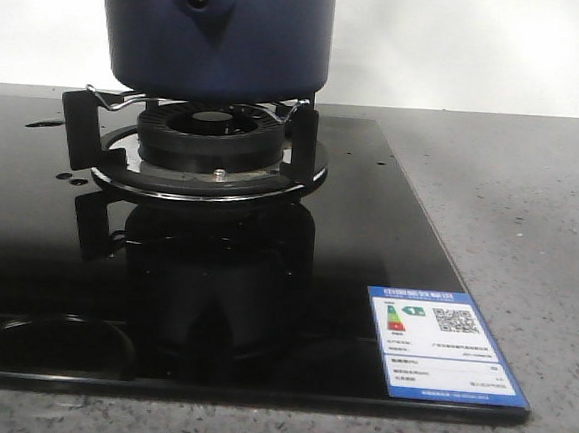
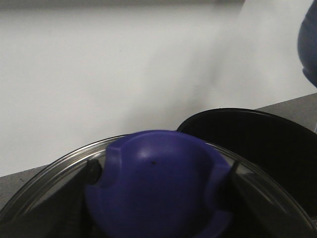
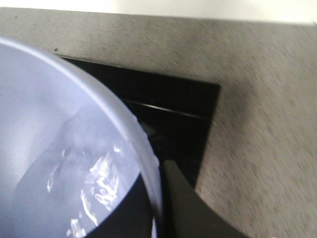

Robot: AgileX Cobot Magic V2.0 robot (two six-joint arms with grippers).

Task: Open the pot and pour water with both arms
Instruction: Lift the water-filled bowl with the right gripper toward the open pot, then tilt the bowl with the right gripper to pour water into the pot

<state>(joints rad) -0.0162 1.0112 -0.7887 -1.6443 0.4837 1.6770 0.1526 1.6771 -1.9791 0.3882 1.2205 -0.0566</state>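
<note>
Where the front view looks over the glossy black hob [image 1: 388,234] on the grey desk [image 1: 530,215], the pot [image 1: 214,30] sits on the burner's wire stand [image 1: 206,130] near the desk's far edge. In the left wrist view, the left gripper [image 2: 161,198] clamps a blue lid knob [image 2: 158,183] (glass lid [image 2: 44,173] beneath). In the right wrist view, a pale bowl [image 3: 44,114] holds water; the right gripper's opening I cannot tell.

The pot [image 1: 214,30] sits on the burner [image 1: 211,135], on the cooktop [image 1: 368,233].
</note>
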